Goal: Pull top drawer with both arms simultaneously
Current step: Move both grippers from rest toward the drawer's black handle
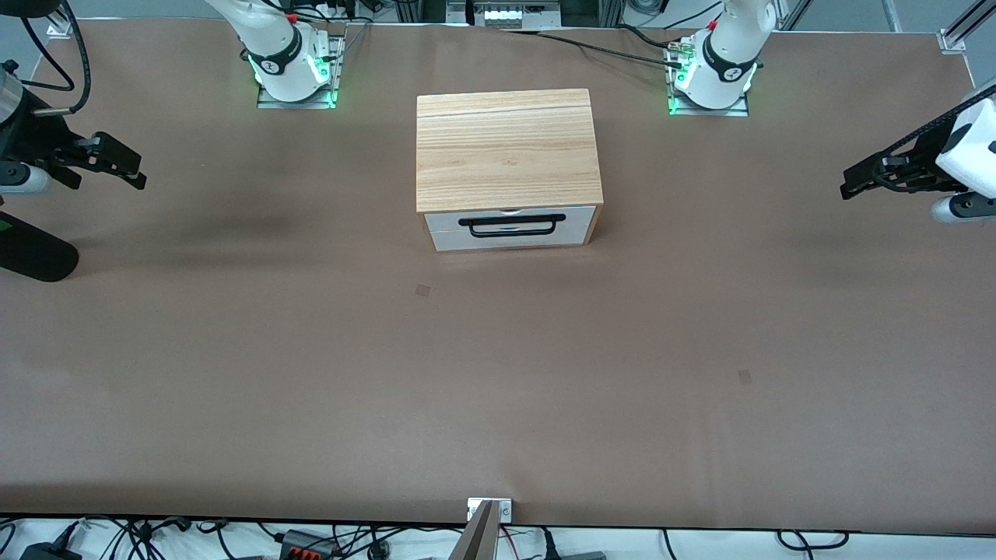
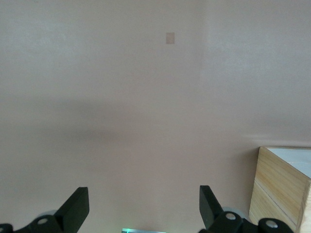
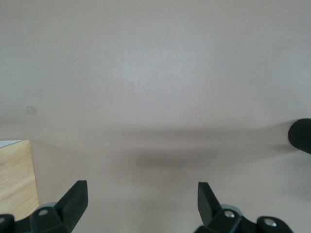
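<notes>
From my remote station, the cabinet [image 1: 507,155] stands in the upper centre of the front frame, between the two arm bases, its top drawer [image 1: 510,220] apparently pushed in, white front and black bar handle [image 1: 511,225] facing the camera. My left gripper [image 1: 854,183] hovers over bare table [image 1: 498,373] at the frame's right edge; my right gripper [image 1: 128,168] hovers at the left edge. Both wrist views show each pair of fingers [image 2: 77,208] [image 3: 75,203] spread wide, holding nothing. Whether the drawer sits fully flush I cannot tell from this angle.
</notes>
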Motion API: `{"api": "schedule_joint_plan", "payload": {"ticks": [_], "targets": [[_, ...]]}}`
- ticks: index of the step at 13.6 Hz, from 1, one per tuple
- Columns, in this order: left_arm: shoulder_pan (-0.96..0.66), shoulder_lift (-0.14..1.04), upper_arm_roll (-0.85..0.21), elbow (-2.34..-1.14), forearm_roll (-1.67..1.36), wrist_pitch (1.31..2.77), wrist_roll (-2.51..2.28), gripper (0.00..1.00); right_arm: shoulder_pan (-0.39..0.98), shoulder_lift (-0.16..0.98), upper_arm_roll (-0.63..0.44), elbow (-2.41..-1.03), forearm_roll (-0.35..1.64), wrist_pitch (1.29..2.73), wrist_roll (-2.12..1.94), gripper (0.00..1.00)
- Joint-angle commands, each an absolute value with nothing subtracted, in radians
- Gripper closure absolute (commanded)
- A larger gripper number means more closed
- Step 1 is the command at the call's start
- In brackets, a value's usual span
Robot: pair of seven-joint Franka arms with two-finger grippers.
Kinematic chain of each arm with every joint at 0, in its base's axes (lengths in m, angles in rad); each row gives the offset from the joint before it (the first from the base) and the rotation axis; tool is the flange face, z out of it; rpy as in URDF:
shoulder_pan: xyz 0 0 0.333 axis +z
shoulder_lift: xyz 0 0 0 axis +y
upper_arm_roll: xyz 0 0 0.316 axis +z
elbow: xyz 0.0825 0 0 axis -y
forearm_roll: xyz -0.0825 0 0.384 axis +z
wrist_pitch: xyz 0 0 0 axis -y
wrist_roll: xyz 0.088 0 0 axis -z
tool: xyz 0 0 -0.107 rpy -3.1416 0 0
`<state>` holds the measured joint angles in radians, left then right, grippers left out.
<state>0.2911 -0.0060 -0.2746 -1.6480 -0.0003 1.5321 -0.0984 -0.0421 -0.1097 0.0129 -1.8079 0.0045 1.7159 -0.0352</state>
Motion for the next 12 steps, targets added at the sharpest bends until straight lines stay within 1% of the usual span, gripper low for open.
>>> {"api": "schedule_joint_plan", "payload": {"ticks": [1, 6, 8, 12], "targets": [[0.301, -0.006, -0.275, -1.634, -0.026, 1.523, -0.075, 0.0, -0.054, -0.121, 0.021, -1.824, 0.012, 1.735, -0.035, 0.0], [0.304, 0.003, -0.273, -1.631, -0.061, 1.519, -0.075, 0.0, -0.054, -0.118, 0.021, -1.821, 0.009, 1.73, -0.037, 0.0], [0.305, 0.017, -0.272, -1.632, -0.136, 1.519, -0.037, 0.0, -0.06, -0.104, 0.021, -1.819, 0.009, 1.724, -0.041, 0.0], [0.296, 0.051, -0.278, -1.629, -0.256, 1.52, 0.0, 0.0, -0.064, -0.023, 0.012, -1.805, 0.011, 1.726, -0.031, 0.0]]}}
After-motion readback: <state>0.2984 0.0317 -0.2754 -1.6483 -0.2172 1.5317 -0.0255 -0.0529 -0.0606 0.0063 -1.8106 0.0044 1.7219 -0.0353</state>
